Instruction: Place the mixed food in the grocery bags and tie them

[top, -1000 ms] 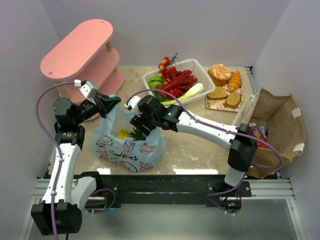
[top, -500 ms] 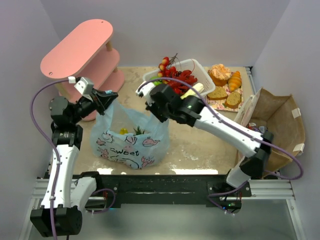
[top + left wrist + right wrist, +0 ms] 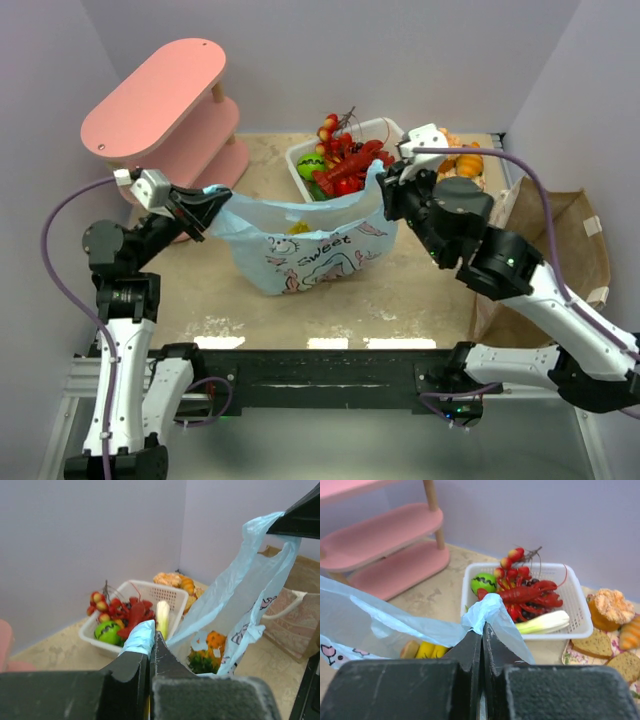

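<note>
Starting at the left, one pink shelf (image 3: 150, 95) of three tiers is seen. Just beside it the left gripper (image 3: 212, 203) is clamped fully shut on one handle of the light-blue bag (image 3: 310, 250); in the left wrist view a twist of blue film is pinched between the closed jaws.

A second ago both grippers were held close together over the bag. Since then they have been drawn well apart, and the bag has been carried back and to the right, so that its mouth is pulled into a taut line at mid-table. Yellow food (image 3: 427, 650) is glimpsed inside. Loading of this bag is judged finished, and its handles are judged ready to be crossed and knotted.

Just behind it one white basket (image 3: 296, 158) is seen, with one red lobster (image 3: 350, 165) left in it among other toy foods. The right gripper (image 3: 384, 183) is closed tight on the other handle, beside the basket.

At the far right the brown paper bag (image 3: 570, 235) is left open and untied. Two bags, two arms and two pinched handles are counted.
</note>
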### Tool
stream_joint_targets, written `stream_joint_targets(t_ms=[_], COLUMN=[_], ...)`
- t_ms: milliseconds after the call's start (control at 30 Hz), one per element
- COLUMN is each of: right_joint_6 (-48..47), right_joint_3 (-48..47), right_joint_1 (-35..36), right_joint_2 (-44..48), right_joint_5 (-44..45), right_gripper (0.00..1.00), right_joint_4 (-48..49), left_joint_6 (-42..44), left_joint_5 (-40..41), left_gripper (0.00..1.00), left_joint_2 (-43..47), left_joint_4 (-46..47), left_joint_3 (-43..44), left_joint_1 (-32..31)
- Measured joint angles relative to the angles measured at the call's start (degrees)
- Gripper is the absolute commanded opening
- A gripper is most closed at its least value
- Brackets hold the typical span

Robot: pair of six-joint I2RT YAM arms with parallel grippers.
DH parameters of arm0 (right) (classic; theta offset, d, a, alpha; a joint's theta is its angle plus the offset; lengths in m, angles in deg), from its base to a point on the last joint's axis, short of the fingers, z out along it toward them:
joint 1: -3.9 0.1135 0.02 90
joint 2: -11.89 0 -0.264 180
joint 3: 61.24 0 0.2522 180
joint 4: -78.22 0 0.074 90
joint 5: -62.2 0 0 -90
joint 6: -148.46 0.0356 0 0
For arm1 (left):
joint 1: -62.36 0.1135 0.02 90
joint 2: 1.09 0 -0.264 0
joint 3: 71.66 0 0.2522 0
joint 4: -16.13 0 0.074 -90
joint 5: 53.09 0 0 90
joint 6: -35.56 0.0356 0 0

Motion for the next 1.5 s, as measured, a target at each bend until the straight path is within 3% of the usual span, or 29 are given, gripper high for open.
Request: stream_joint_targets(t_ms=[133,167,300,567,867,1167,1200,1300,1333,1367,1400,1433,1500], right_joint_6=[1.05,1.42,1.86,-1.49,-7.04,-6.34,-6.01,-4.46,-4.09,-3.72,-3.17,-2.99,-2.34], right_joint_3=[4.33,5.11,6.99,4.50,-4.87,-3.48,-2.95,-0.96,-0.70,-0.68,-0.68,-0.94,-2.45], right_joint_1=[-1.16,-1.66,-2.97,-2.99,-2.99,-2.99,-2.99,-2.99,-2.99,-2.99,-2.99,-2.99,-2.99], right_joint_2=[-3.41,-5.11,-11.47,-8.79,-4.26,-4.35,-4.55,-5.16,-5.46,-5.92,-6.36,-6.93,-8.39], right_joint_5=[1.79,1.44,-1.16,-4.09,-1.16,0.42,0.46,0.28,0.26,0.22,0.28,0.35,0.28], right_gripper=[0.04,0.00,0.00,0.00,0.00,0.01,0.04,0.42,0.61,0.69,0.74,0.81,0.86], right_joint_4=[0.74,0.59,-1.75,-1.75,1.25,0.50,0.13,-1.53,-2.03,-2.40,-2.64,-3.48,-5.55], left_joint_6=[-1.62,-1.99,-2.01,-2.05,-4.39,-4.50,-4.50,-4.46,-4.39,-4.33,-4.24,-3.76,-2.58], left_joint_5=[-0.76,-1.07,-2.56,-3.39,-3.80,-5.44,-5.51,-5.49,-5.49,-5.49,-5.51,-5.62,-5.62], left_gripper=[0.00,0.00,0.00,0.00,0.00,0.00,0.00,0.01,0.10,0.21,0.43,0.52,0.68], left_joint_2=[-0.70,-1.53,-5.31,-6.10,-6.82,-8.52,-9.09,-11.96,-12.57,-12.94,-13.05,-13.03,-12.66], left_joint_4=[1.11,1.68,1.31,2.19,5.49,7.52,7.39,6.62,6.36,6.27,6.27,6.34,6.10], left_joint_3=[-8.48,-10.75,-14.03,-11.89,2.34,-2.38,-3.17,-5.57,-5.88,-5.99,-5.99,-5.99,-5.92], left_joint_1=[-0.15,-0.31,-0.83,-1.27,-1.49,-1.66,-1.66,-1.73,-1.75,-1.75,-1.75,-1.77,-1.90])
